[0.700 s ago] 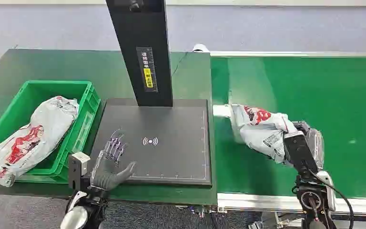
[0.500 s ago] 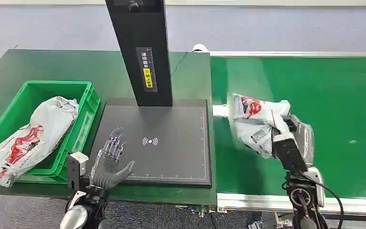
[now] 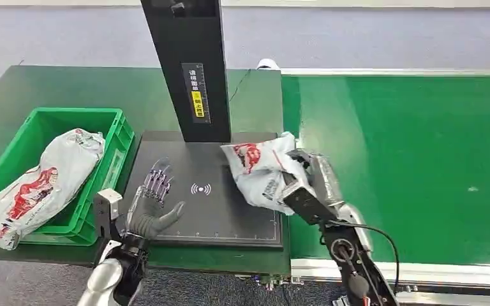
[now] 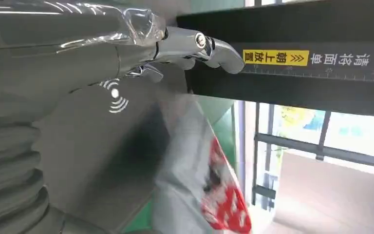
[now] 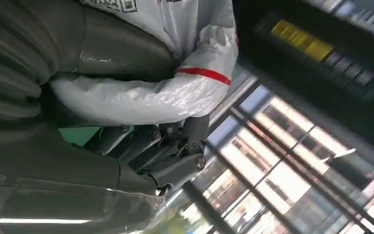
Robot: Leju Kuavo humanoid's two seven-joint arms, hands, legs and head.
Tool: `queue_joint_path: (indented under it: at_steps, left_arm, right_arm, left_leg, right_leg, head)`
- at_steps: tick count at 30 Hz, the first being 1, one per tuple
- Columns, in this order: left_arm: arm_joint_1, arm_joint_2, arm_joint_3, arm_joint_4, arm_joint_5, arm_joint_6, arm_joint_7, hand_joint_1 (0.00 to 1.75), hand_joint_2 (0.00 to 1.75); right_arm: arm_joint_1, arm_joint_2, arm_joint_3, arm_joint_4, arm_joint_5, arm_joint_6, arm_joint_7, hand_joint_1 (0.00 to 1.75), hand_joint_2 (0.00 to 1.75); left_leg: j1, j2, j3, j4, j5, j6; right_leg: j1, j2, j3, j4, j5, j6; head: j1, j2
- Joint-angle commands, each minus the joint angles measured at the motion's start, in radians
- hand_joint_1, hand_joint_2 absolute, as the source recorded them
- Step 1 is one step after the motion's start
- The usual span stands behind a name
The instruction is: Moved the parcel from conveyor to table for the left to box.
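Plastic parcel (image 3: pixel 259 171) is bunched in my right hand (image 3: pixel 307 182), hanging over the black pad's (image 3: pixel 230 217) right side. My left hand (image 3: pixel 154 205) waits empty, fingers spread. Worry: slick bag slips or snags the post (image 3: pixel 191 70) if I swing too far.

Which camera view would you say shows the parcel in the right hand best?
The head view: the parcel, gripped by the right hand, shows nearly whole above the black pad. The left wrist view catches it blurred, with its red print. The right wrist view shows it close, wrapped around the fingers.
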Motion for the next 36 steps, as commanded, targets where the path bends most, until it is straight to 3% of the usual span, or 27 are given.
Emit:
queue_joint_path:
  at_steps: [1, 2, 11, 14, 18, 24, 25, 26, 36]
  left_arm:
    - [-0.060, 0.019, -0.056, 0.107, 0.000, 0.011, -0.004, 0.00, 1.75]
    - [-0.063, 0.019, -0.059, 0.111, 0.001, 0.007, -0.003, 0.00, 1.75]
    - [-0.064, 0.018, -0.059, 0.113, 0.002, 0.008, -0.004, 0.00, 1.75]
    - [-0.069, 0.014, -0.066, 0.126, 0.000, -0.005, -0.003, 0.00, 1.75]
    - [-0.084, 0.007, -0.071, 0.140, -0.003, -0.006, -0.004, 0.00, 1.75]
    - [-0.076, 0.016, -0.069, 0.134, -0.001, -0.004, -0.006, 0.00, 1.75]
    - [-0.073, 0.017, -0.066, 0.131, -0.001, -0.003, -0.006, 0.00, 1.75]
    - [-0.061, 0.020, -0.060, 0.118, -0.001, 0.000, -0.006, 0.00, 1.75]
    - [-0.038, 0.032, -0.044, 0.104, 0.006, -0.007, -0.012, 0.00, 1.75]
  right_arm:
    - [-0.073, 0.046, 0.206, 0.177, -0.088, 0.108, 0.003, 1.75, 1.75]
    - [-0.064, 0.053, 0.214, 0.187, -0.132, 0.152, 0.003, 1.75, 1.75]
    - [-0.060, 0.050, 0.223, 0.187, -0.145, 0.160, 0.000, 1.75, 1.75]
    - [-0.025, 0.072, 0.207, 0.212, -0.335, 0.372, 0.002, 1.75, 1.75]
    - [-0.012, 0.066, 0.268, 0.244, -0.392, 0.459, -0.008, 1.75, 1.75]
    - [-0.025, 0.043, 0.299, 0.255, -0.402, 0.450, 0.007, 1.75, 1.75]
    - [-0.026, 0.040, 0.292, 0.252, -0.405, 0.436, 0.002, 0.68, 1.75]
    - [-0.021, 0.037, 0.276, 0.237, -0.403, 0.383, -0.007, 0.00, 1.75]
    - [0.006, 0.000, 0.179, 0.191, -0.477, 0.334, -0.019, 0.00, 1.75]
  left_leg:
    - [0.000, 0.002, 0.002, -0.001, 0.000, 0.000]
    - [0.000, 0.003, 0.004, -0.002, -0.001, 0.001]
    - [0.000, 0.001, 0.003, -0.001, 0.000, 0.000]
    - [0.000, 0.001, 0.003, -0.002, 0.000, 0.000]
    - [0.000, 0.000, 0.005, -0.003, 0.000, 0.001]
    - [0.000, 0.001, 0.003, -0.001, -0.001, 0.000]
    - [0.000, 0.000, 0.003, -0.002, 0.000, 0.001]
    - [0.000, 0.000, 0.002, -0.001, 0.000, 0.000]
    - [-0.001, 0.000, 0.002, -0.001, 0.000, 0.001]
  right_leg:
    - [0.000, 0.001, 0.002, -0.001, 0.000, 0.000]
    - [0.000, 0.002, 0.004, -0.002, 0.000, 0.000]
    - [0.000, 0.000, 0.003, -0.002, 0.000, 0.000]
    - [0.000, 0.000, 0.003, -0.002, 0.000, 0.000]
    - [0.000, -0.001, 0.005, -0.004, 0.000, 0.000]
    - [0.000, 0.000, 0.003, -0.002, 0.000, 0.000]
    - [0.000, 0.000, 0.003, -0.002, 0.000, 0.000]
    - [0.000, -0.001, 0.002, -0.001, 0.000, 0.000]
    - [0.000, -0.001, 0.002, -0.001, 0.000, 0.000]
  head:
    - [0.001, 0.000]
    - [0.000, 0.000]
    - [0.000, 0.000]
    - [0.000, 0.000]
    - [0.000, 0.000]
    - [0.000, 0.000]
    - [0.001, 0.000]
    - [0.000, 0.000]
    - [0.000, 0.000]
